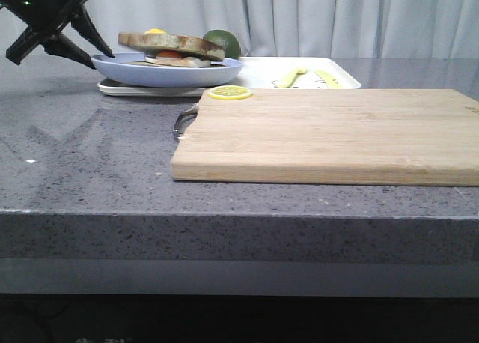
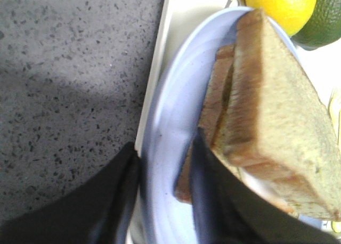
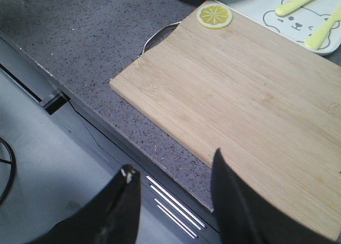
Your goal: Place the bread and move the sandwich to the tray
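From the front cam I see the sandwich [image 1: 174,47] lying flat on its plate [image 1: 166,68], long axis running left-right across the view; top slice sits a bit tilted, rough brown crust, pale greenish-tan face, w/ white egg and a bit of orange showing under it. Plate is round, pale blue, glossy, and rests on the left end of the tray [image 1: 258,76], a flat white rectangle w/ rounded corners and low rim at the far side of the tabletop [image 1: 82,163], which is grey speckled stone. Two pale yellow utensil shapes [image 1: 307,76] lie on the tray's right part. Behind the plate: a yellow fruit [image 1: 155,31] and a green one [image 1: 222,42], both round. Nearer me is the board [image 1: 329,135], light wood w/ straight grain and a metal loop handle on its left edge; a lemon slice [image 1: 230,93] lies at its far left corner. Left tool [image 2: 165,196] has black fingers spread apart, straddling the plate rim, one finger outside and one over the plate; I can't tell if they touch it. Right tool [image 3: 173,201] is spread wide too, holding nothing, hanging over the board's near edge and the tabletop front.
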Robot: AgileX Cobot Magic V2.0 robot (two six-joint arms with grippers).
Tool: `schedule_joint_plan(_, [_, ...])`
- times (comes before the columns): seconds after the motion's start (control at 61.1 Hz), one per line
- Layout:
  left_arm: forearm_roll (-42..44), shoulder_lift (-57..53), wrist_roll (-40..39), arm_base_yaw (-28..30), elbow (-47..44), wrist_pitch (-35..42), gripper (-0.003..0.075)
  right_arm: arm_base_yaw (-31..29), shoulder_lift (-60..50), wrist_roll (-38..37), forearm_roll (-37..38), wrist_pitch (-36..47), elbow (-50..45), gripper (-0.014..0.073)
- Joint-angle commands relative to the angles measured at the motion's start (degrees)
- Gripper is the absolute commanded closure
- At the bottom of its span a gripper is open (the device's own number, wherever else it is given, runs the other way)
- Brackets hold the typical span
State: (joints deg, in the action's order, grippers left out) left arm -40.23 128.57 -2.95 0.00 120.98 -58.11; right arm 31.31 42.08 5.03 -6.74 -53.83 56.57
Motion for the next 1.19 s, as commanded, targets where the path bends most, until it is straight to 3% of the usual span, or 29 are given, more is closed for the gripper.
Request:
schedule_joint_plan(0.0, [-3.45, -4.39, 0.73, -0.35, 2.17, 1.36, 0.0401, -0.27, -0.25, 0.27, 0.28, 3.43, 1.41, 0.0256])
schedule_joint_plan(0.311, [0.33, -10.84, 8.04, 0.17, 2.17, -2.99, 0.0406, -0.27, -0.25, 0.27, 0.28, 3.43, 1.41, 0.0256])
schedule_joint_plan(0.606, [14.45, -24.47, 9.27, -2.03, -1.79, -6.04, 0.0406, -0.27, -0.25, 0.27, 0.28, 3.43, 1.41, 0.0256])
schedule_joint_plan(0.802, [22.47, -37.92, 11.18, -7.15, -14.96, -1.16, 0.0406, -0.27, -0.25, 0.27, 0.28, 3.43, 1.41, 0.0256])
schedule_joint_plan(1.179, [27.22, -64.00, 15.07, -15.26, -46.91, 13.77, 0.0406, -0.27, -0.25, 0.27, 0.28, 3.43, 1.41, 0.0256])
